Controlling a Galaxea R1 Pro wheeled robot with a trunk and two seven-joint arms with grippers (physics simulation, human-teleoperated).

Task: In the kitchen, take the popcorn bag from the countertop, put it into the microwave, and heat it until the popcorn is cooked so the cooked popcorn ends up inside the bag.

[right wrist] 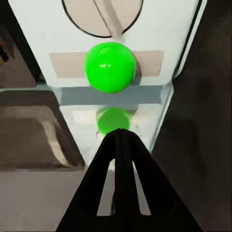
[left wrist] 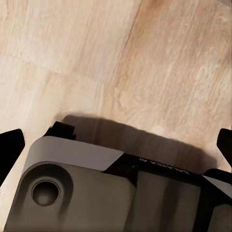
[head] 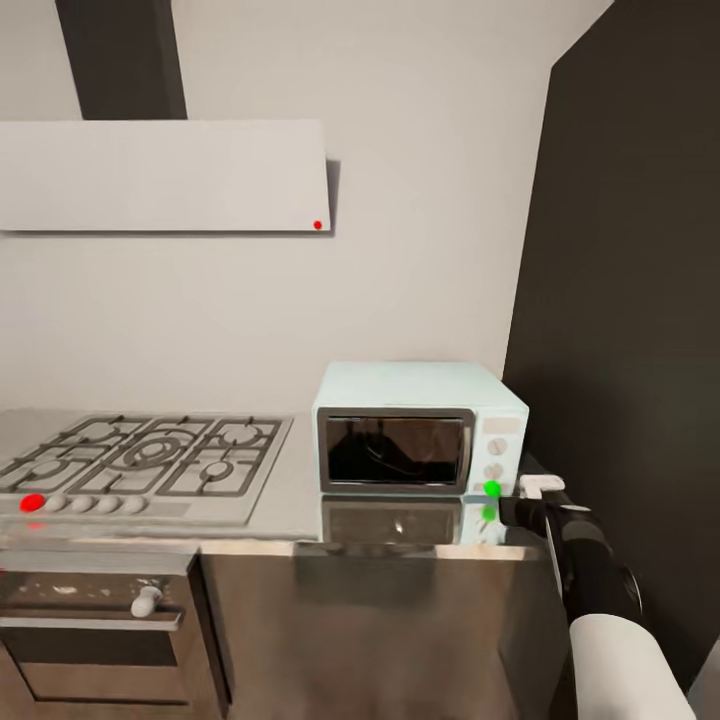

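Note:
The pale mint-blue microwave (head: 418,428) stands on the grey countertop (head: 290,505) with its dark glass door closed. Its round indicator light (head: 492,489) glows green, and in the right wrist view the same light (right wrist: 110,66) sits just below a white knob (right wrist: 102,14). My right gripper (head: 512,503) is at the microwave's lower right corner, just short of the light. Its fingers (right wrist: 120,133) are pressed together with nothing between them. My left gripper (left wrist: 116,145) hangs open over the wooden floor (left wrist: 96,58). The popcorn bag and the popcorn are hidden.
A gas hob (head: 150,458) with a red light lies left of the microwave, above a built-in oven (head: 90,620). A range hood (head: 160,175) hangs on the wall. A tall dark cabinet (head: 630,300) closes off the right side. The robot's base (left wrist: 96,188) is below the left gripper.

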